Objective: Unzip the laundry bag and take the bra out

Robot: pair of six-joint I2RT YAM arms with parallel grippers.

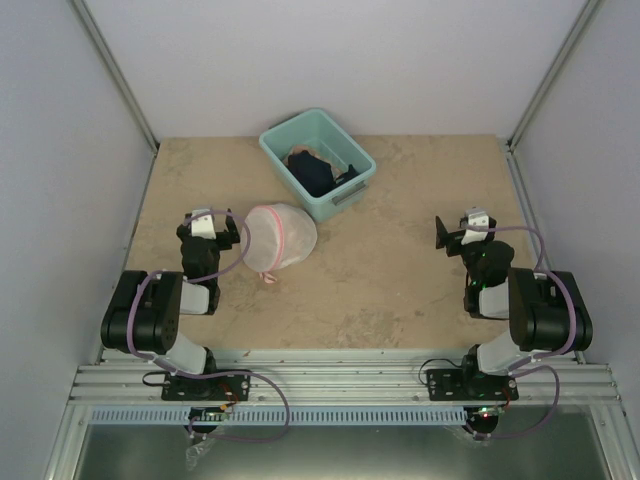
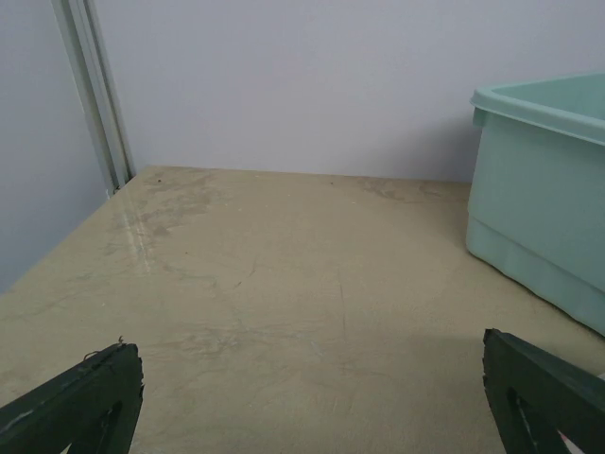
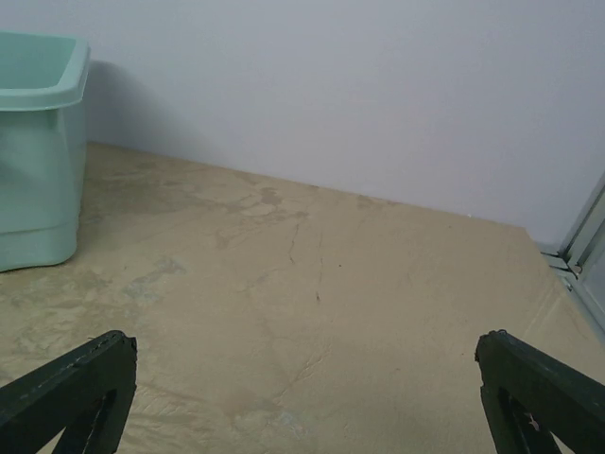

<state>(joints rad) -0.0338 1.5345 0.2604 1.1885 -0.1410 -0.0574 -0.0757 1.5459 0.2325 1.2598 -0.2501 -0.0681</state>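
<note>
Well, the laundry bag (image 1: 279, 237) is sitting on the desk (image 1: 400, 290), left of centre, just in front of the near corner of a teal bin (image 1: 318, 163). It is showing as a round, domed pouch of white mesh, with a pink zipper band (image 1: 287, 232) curving across it and a small pinkish tab (image 1: 268, 277) poking out at its near edge. Whatever is lying inside is too blurred to make out. Dark clothing (image 1: 315, 172) is lying heaped in the bin.

The left tool (image 1: 212, 238) is hovering low, just beside the bag's left side; I cannot tell whether its right-hand finger is touching the mesh. Its fingers are standing spread wide and are gripping nothing. The right tool (image 1: 462, 238) is hanging well apart from the bag, over the right side of the desk, likewise spread wide and carrying nothing.

From above, both arms, the bag and the bin are all showing together. The left wrist camera is looking past its own tool (image 2: 307, 378) at bare desk, with the bin's wall (image 2: 544, 189) coming in at the right; the bag is lying almost wholly outside that view, with just a sliver showing at the lower right. The right wrist camera is catching its tool (image 3: 302, 378) parted over marbled desk, with the bin (image 3: 38, 151) standing at the far left.
</note>
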